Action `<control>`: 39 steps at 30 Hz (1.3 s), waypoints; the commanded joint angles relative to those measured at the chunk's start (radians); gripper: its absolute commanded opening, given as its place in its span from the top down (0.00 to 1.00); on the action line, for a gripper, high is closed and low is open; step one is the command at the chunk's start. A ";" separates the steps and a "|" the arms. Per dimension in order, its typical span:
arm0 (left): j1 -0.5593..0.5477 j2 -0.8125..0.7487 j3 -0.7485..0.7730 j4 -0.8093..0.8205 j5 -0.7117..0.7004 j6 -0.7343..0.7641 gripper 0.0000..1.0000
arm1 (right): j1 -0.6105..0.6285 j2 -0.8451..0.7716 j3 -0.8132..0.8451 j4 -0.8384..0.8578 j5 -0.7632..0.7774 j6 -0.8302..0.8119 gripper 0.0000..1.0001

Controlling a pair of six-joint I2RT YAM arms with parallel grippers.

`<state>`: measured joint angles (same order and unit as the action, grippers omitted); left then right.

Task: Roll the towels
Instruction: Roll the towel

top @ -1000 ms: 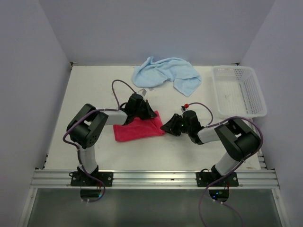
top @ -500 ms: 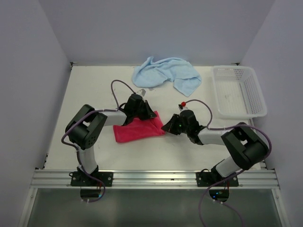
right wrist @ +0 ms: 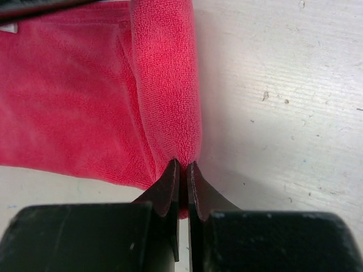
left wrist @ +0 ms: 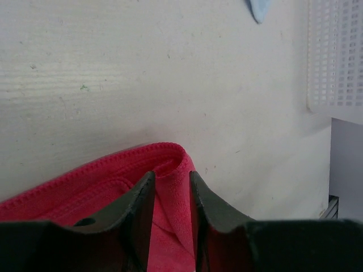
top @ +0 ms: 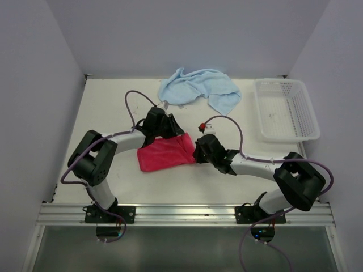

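Now one red towel (top: 164,154) clamped by right tool (right wrist: 182,165), left tool (left wrist: 171,177) apart, one blue towel (top: 195,88), one basket (top: 283,81)

1. Red towel (top: 165,153): pink-red terry, centre of the top view. Lies flat, folded, slightly skewed. Its right edge is turned over into a thick, soft roll.
2. Blue towel (top: 198,88): light blue, crumpled in a loose heap, upper centre of the frame, well apart from the red one.

Mere corner of blue towel (left wrist: 259,8) at left wrist view's top edge; white basket (left wrist: 334,56) partly off-frame
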<state>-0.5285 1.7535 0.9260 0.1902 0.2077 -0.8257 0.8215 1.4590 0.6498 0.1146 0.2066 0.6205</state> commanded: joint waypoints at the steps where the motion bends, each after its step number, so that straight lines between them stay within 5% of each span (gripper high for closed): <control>1: 0.012 -0.074 0.027 -0.014 -0.022 0.030 0.66 | 0.040 -0.023 0.060 -0.082 0.161 -0.080 1.00; 20: -0.027 -0.078 0.045 -0.034 0.025 -0.024 0.66 | 0.310 0.193 0.264 -0.268 0.660 -0.143 1.00; 39: -0.062 0.058 0.240 -0.379 -0.050 0.149 0.63 | 0.321 0.268 0.320 -0.270 0.674 -0.100 1.00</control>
<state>-0.5800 1.7863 1.1160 -0.1143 0.1818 -0.7322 1.1404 1.7161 0.9325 -0.1680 0.8433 0.4900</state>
